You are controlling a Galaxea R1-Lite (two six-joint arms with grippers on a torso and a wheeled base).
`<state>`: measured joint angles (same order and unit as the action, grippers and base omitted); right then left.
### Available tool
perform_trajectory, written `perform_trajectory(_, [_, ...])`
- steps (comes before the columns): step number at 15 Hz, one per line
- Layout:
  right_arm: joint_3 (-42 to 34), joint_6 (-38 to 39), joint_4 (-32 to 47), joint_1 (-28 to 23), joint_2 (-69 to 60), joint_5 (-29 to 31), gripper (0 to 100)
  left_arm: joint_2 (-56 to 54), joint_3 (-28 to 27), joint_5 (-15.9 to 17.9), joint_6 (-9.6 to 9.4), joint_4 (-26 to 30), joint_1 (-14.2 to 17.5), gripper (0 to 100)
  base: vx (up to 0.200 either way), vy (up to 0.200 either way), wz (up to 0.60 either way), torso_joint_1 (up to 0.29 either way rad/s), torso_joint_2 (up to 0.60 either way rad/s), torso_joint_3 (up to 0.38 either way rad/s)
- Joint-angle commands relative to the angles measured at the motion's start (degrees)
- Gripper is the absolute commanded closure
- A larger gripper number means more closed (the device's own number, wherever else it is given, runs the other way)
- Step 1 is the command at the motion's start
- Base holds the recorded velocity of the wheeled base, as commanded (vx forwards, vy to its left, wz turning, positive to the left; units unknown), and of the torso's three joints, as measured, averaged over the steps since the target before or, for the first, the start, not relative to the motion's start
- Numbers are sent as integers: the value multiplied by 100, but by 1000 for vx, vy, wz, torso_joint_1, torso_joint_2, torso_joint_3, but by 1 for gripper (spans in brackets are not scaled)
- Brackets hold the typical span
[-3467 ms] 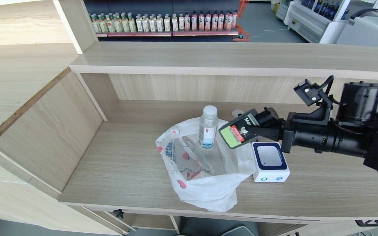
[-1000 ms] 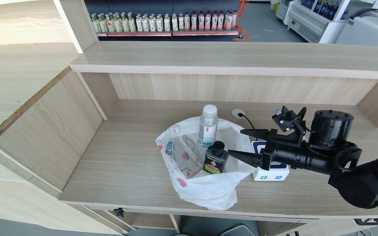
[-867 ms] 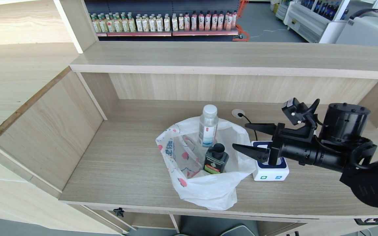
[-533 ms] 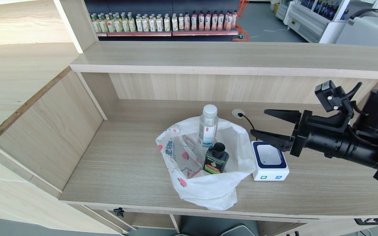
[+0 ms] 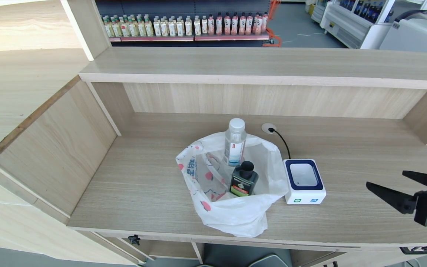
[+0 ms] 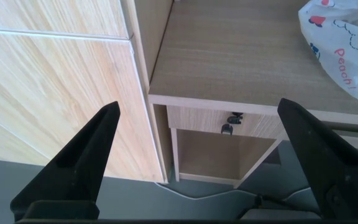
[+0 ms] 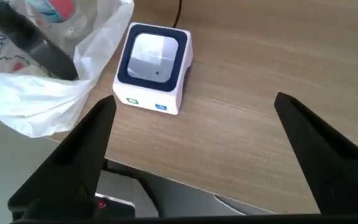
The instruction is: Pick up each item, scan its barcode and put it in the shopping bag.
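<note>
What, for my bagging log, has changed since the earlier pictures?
The right gripper released the dark bottle, which now stands in the shopping bag near the water bottle, then drew back, open, toward the robot's right. The shopping bag, water bottle and scanner stayed put.

Drops dark bottle (image 5: 244,180) into shopping bag (image 5: 235,218), upright beside water bottle (image 5: 234,144); pulls right gripper (image 5: 385,178), fingers (image 5: 388,195) spread and empty, off scanner (image 5: 304,182) toward right end of worktop (image 5: 143,185).
</note>
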<state>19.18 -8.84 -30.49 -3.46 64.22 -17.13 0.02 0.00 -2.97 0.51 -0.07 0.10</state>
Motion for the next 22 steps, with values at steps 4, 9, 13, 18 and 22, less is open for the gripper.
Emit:
perform_trajectory(4, [-1918,119,623,-339,-3117,799,0,-2,0,-1,2,-1,-1,0,0,0,0,0,0,0])
perform_trajectory(9, [-1918,269,2838,-120,-5657,939,0,-2,0,-1,2,-1,-1,0,0,0,0,0,0,0])
perform_trajectory(13, [-1918,330,2935,250,-6220,1133,0,-2,0,-1,2,-1,-1,0,0,0,0,0,0,0])
perform_trajectory(18, [-1918,348,3049,320,-6422,1282,0,-2,0,-1,2,-1,-1,0,0,0,0,0,0,0])
perform_trajectory(22, [-1918,383,3084,320,-6422,1300,0,-2,0,-1,2,-1,-1,0,0,0,0,0,0,0])
